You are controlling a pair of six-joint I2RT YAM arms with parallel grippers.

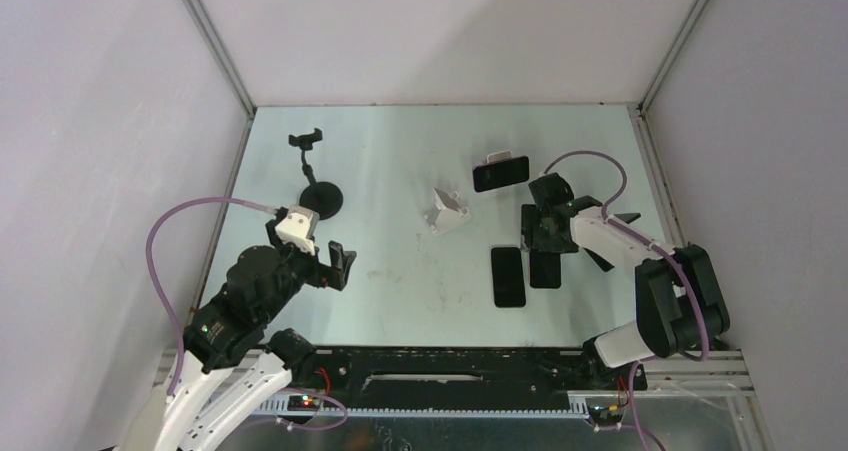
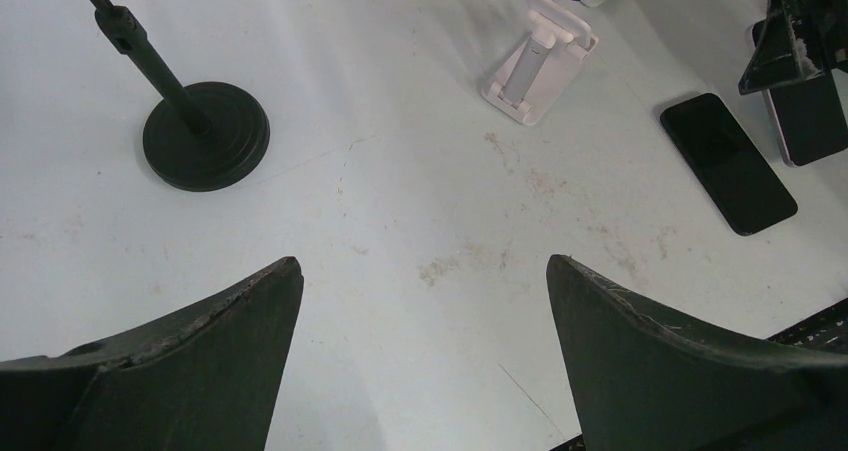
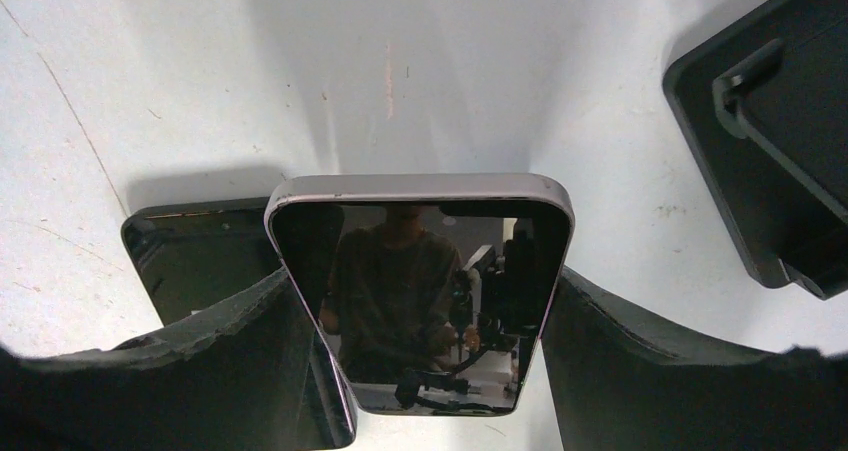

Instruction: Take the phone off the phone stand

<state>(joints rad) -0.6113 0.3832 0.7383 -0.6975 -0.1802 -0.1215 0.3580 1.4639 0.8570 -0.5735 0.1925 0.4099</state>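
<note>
1. At the near left, the left gripper (image 1: 340,266) hangs over the bare table (image 1: 400,301) with its jaws wide open and nothing between them. It has no part in the work at this moment.
2. Farther back on the left, a black round-based stand (image 1: 322,199) is upright, and its clamp is empty.
3. Near the middle, a white folding stand (image 1: 449,212) sits empty.
4. Right of the middle and far back, a second phone (image 1: 500,173) leans sideways on a white holder (image 1: 497,157), untouched.
5. Nearer, a black phone (image 1: 508,276) lies flat on the table.
6. Just right of it, the right gripper (image 1: 545,239) has its jaws closed on the long edges of the phone (image 3: 420,291), which faces screen up and has a pale purple rim. The phone sits beside the black phone. I cannot tell whether it is lifted or resting.
7. To the right, a black stand (image 3: 775,141) is apart from the held phone and carries nothing.
8. Progress, as a judgement: the phone is off any stand, so the removal looks done. What is left is to set it down and let go.
9. Markings: no brand, label or writing can be read. The screen shows only a dim reflection.
</note>
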